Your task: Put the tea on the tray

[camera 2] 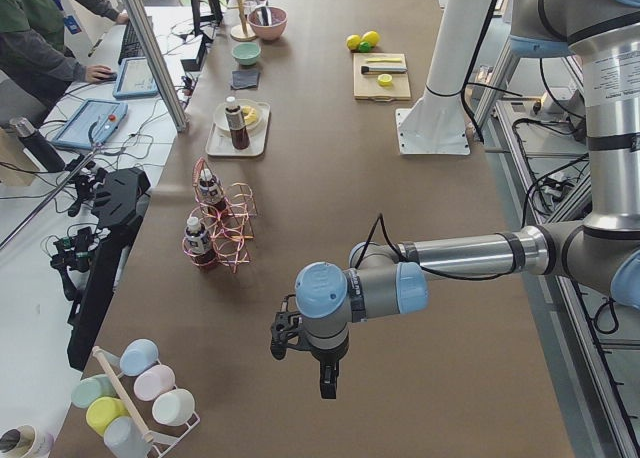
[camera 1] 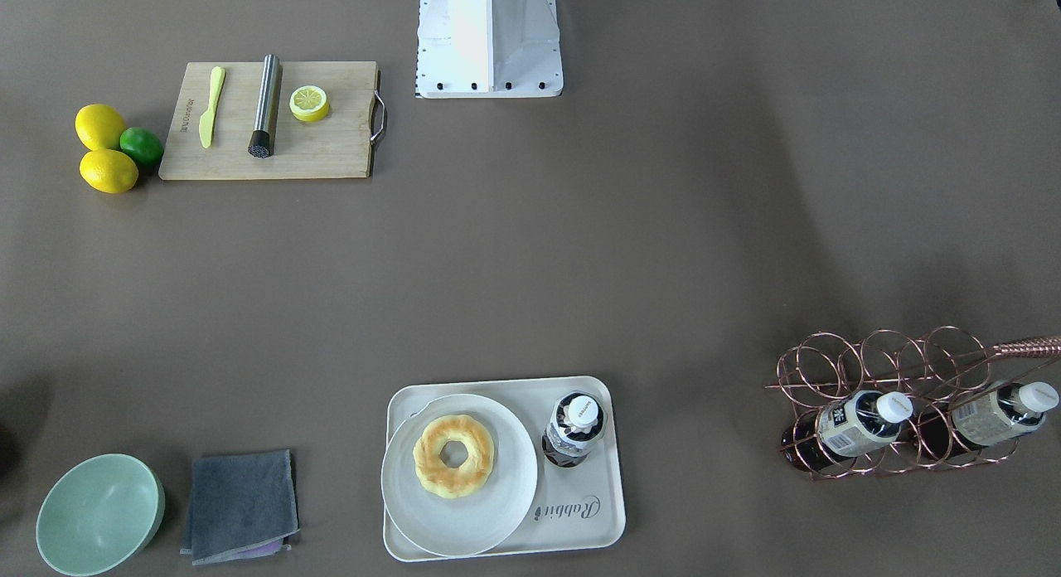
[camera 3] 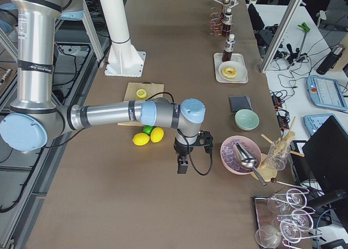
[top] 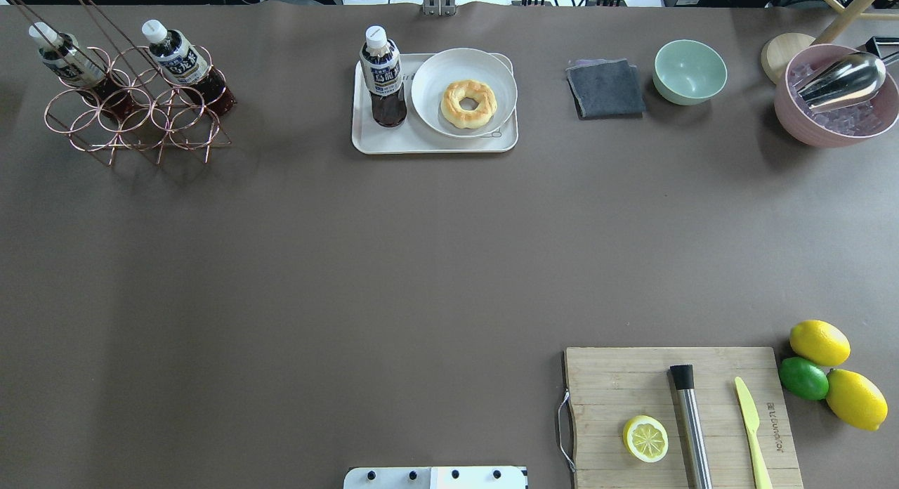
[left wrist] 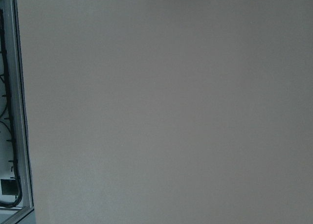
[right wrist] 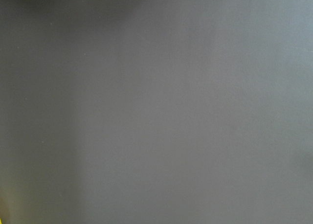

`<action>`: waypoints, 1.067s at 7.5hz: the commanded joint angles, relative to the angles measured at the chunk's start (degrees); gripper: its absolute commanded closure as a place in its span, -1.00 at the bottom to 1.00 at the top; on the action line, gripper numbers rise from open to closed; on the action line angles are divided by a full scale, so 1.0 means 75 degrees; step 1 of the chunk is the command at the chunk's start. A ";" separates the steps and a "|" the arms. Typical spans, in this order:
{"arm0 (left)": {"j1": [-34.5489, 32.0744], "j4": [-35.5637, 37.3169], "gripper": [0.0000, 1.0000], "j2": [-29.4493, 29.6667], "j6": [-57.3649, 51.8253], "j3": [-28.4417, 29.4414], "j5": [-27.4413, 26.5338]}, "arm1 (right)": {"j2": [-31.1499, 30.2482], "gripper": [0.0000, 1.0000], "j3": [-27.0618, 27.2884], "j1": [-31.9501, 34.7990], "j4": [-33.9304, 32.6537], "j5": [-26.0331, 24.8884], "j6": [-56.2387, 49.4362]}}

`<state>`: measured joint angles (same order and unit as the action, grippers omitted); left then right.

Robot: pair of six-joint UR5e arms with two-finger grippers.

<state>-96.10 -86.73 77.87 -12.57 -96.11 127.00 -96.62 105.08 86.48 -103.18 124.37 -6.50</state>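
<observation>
Bench (top: 281, 264): brown-covered, carries everything; the tray serves as the landmark for all places below.
Tray (top: 435, 143): cream, raised rim, at the bench edge far from the robot.
Wire rack (top: 133, 116): copper, well apart from the tray on the robot's left; two like bottles (top: 175, 53) lie tilted in it.
Plate (top: 435, 74): round, white, on the tray's right part, with a doughnut (top: 468, 103) on it.
Tea (top: 383, 78): stands upright on the tray's left part, just beside the plate, white cap up. Judged: task looks done.
Tea, handling (judged): light to moderate since nearly full; thin clear plastic gives under a hard squeeze; smooth label is somewhat slippery; tall and narrow, so it tips easily.
Tea, hold point (judged): across the labelled middle of the body, below the shoulder; the cap is too small for a sure hold.
Left end effector (camera 2: 325, 386): well apart from the tray, fingers down over bare bench, touching nothing visible; apart or together cannot be told.
Right end effector (camera 3: 182, 167): well apart from the tray on the other side, over bare bench, nothing visibly held; finger spacing cannot be told.
</observation>
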 commanded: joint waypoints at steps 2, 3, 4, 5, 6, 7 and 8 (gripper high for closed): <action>0.0005 0.0010 -0.97 -0.0047 0.0000 0.0017 0.0023 | 0.0004 -1.00 0.0005 -0.0012 0.0012 0.0011 0.0000; 0.0005 -0.0002 -0.97 -0.0058 0.0000 0.0075 0.0012 | 0.0016 -1.00 0.0005 -0.0012 0.0023 0.0023 0.0000; 0.0017 -0.0002 -0.97 -0.0047 0.0012 0.0099 -0.0012 | 0.0062 -1.00 0.0005 -0.0012 0.0012 0.0023 0.0000; 0.0017 -0.0002 -0.97 0.0023 0.0023 0.0122 -0.0012 | 0.0063 -1.00 -0.0018 -0.0023 0.0012 0.0012 0.0000; 0.0017 -0.0002 -0.97 0.0035 0.0047 0.0123 -0.0012 | 0.0063 -1.00 -0.0042 -0.0058 0.0012 0.0000 -0.0012; 0.0017 -0.0002 -0.97 0.0035 0.0047 0.0111 -0.0012 | 0.0063 -1.00 -0.0042 -0.0093 0.0023 -0.0012 -0.0023; 0.0017 -0.0002 -0.97 0.0047 0.0058 0.0134 -0.0012 | 0.0063 -1.00 -0.0054 -0.0105 0.0174 -0.0023 -0.0024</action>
<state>-95.98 -86.75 78.08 -12.26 -95.25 126.92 -96.17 104.82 85.97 -102.99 124.34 -6.62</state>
